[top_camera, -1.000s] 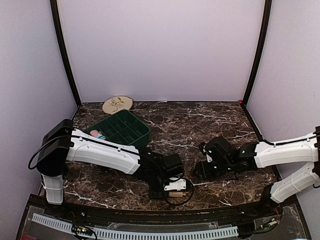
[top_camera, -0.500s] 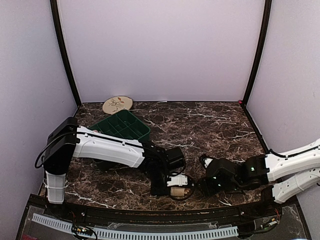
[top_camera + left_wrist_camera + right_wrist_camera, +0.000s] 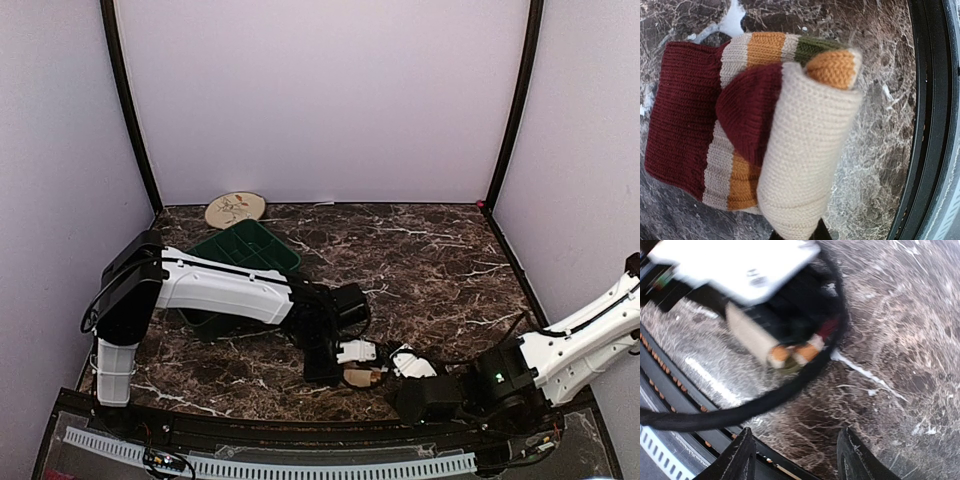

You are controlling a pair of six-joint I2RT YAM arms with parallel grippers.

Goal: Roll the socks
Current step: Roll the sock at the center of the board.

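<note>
While the left jaws pinch the rolled striped sock (image 3: 790,150), the right jaws stand apart with nothing between them.
Clamped at the roll's cream end, the left jaws hold it at the near edge of the marble surface (image 3: 430,250), by the black front rail (image 3: 932,125); dark red toe and tan bands fold alongside. The right jaws hover just beside, facing it past a looping black cable (image 3: 740,415). Back left sit a green tray (image 3: 245,250) and a plate (image 3: 235,209).
</note>
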